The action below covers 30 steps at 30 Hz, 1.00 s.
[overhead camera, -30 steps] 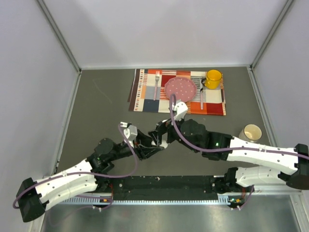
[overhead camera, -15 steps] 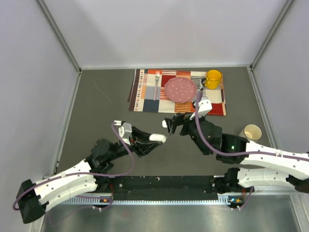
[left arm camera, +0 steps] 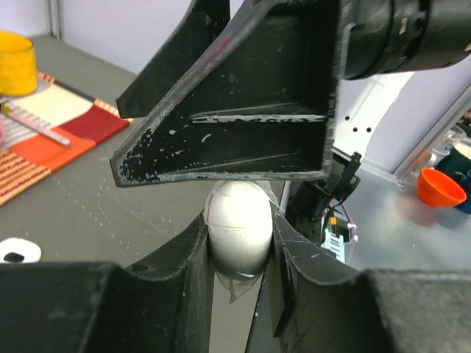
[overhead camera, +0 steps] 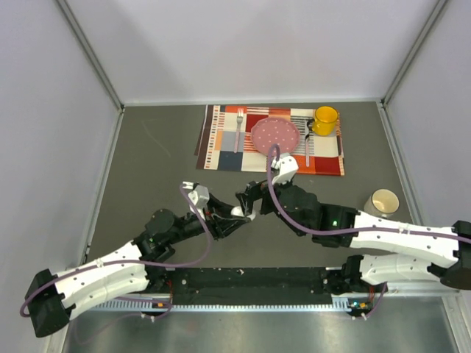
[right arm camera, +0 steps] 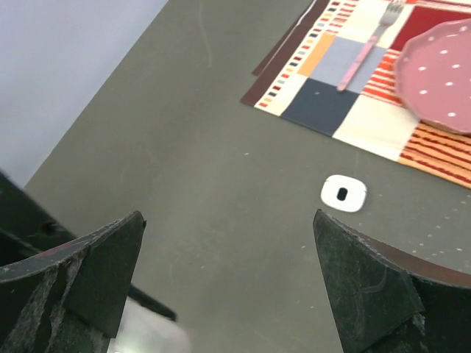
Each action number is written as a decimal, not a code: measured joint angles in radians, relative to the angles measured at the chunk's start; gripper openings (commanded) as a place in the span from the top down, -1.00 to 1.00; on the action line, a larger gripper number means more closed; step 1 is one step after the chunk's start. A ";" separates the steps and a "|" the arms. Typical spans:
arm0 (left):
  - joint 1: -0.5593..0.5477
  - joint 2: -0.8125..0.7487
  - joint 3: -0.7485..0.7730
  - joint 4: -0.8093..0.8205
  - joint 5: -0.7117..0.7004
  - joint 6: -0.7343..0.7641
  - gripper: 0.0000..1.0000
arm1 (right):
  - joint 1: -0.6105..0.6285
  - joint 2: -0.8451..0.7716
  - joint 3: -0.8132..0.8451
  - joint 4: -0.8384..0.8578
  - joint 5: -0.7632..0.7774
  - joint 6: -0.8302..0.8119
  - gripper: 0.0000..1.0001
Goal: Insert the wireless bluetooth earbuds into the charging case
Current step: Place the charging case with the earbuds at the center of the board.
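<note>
One white charging case [left arm camera: 237, 232] clamped in the left jaws; right jaws wide apart just beside it

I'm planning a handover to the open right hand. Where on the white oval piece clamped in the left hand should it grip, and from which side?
Grip the rounded far end of the white oval piece, which pokes out past the fingers of the left hand; they cover its flanks. The right hand should probably come head-on toward those fingertips, jaws turned crosswise to the left's.

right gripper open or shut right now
Open: the right gripper has its fingers wide apart in the right wrist view, holding nothing.
</note>
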 measured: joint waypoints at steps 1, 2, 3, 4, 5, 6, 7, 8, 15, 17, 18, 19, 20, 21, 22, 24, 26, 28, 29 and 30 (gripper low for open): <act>0.000 0.005 0.000 -0.011 0.000 -0.002 1.00 | 0.000 0.012 0.003 0.006 -0.018 0.003 -0.96; 0.000 0.010 0.000 -0.019 0.000 -0.003 1.00 | 0.000 0.020 0.006 0.010 -0.031 0.008 -0.96; 0.000 0.011 0.000 -0.026 -0.001 -0.004 1.00 | 0.000 0.028 0.006 0.016 -0.039 0.018 -0.98; 0.000 0.011 0.000 -0.032 -0.002 -0.005 1.00 | 0.000 0.032 0.006 0.018 -0.041 0.023 -0.98; 0.000 0.011 0.000 -0.036 -0.003 -0.005 1.00 | 0.000 0.033 0.006 0.018 -0.038 0.029 -0.98; 0.000 0.011 0.000 -0.038 -0.009 -0.006 1.00 | 0.000 0.032 0.004 0.017 -0.031 0.037 -0.98; 0.000 0.011 0.000 -0.039 -0.019 -0.006 1.00 | 0.000 0.030 0.004 0.014 -0.016 0.039 -0.98; 0.000 0.010 0.000 -0.040 -0.033 -0.007 1.00 | 0.001 0.027 0.003 0.011 -0.002 0.042 -0.98; 0.003 0.010 0.008 -0.076 -0.233 -0.109 1.00 | -0.069 -0.034 -0.023 -0.106 0.094 0.120 -0.98; 0.006 0.019 0.007 -0.076 -0.289 -0.171 1.00 | -0.142 -0.049 -0.025 -0.151 0.072 0.172 -0.98; 0.009 0.024 0.005 -0.073 -0.305 -0.200 1.00 | -0.176 -0.058 -0.031 -0.163 0.052 0.198 -0.98; 0.014 0.036 0.001 -0.066 -0.325 -0.237 1.00 | -0.200 -0.069 -0.042 -0.172 0.038 0.217 -0.98; 0.020 0.055 -0.005 -0.064 -0.339 -0.273 1.00 | -0.230 -0.086 -0.060 -0.184 0.016 0.243 -0.98; 0.029 0.076 -0.012 -0.057 -0.343 -0.308 1.00 | -0.248 -0.098 -0.075 -0.193 0.004 0.259 -0.98; 0.045 0.103 -0.020 -0.050 -0.340 -0.352 1.00 | -0.270 -0.112 -0.093 -0.202 -0.021 0.278 -0.98; 0.082 0.197 -0.051 0.005 -0.307 -0.446 1.00 | -0.303 -0.130 -0.122 -0.224 -0.061 0.307 -0.98; 0.132 0.282 -0.078 0.055 -0.272 -0.515 1.00 | -0.326 -0.143 -0.144 -0.234 -0.093 0.328 -0.98; 0.167 0.384 -0.105 0.126 -0.231 -0.588 1.00 | -0.339 -0.154 -0.158 -0.245 -0.117 0.341 -0.98; 0.180 0.438 -0.110 0.153 -0.212 -0.618 1.00 | -0.345 -0.160 -0.162 -0.249 -0.131 0.345 -0.98; 0.185 0.490 -0.108 0.177 -0.195 -0.644 1.00 | -0.349 -0.166 -0.166 -0.249 -0.139 0.349 -0.98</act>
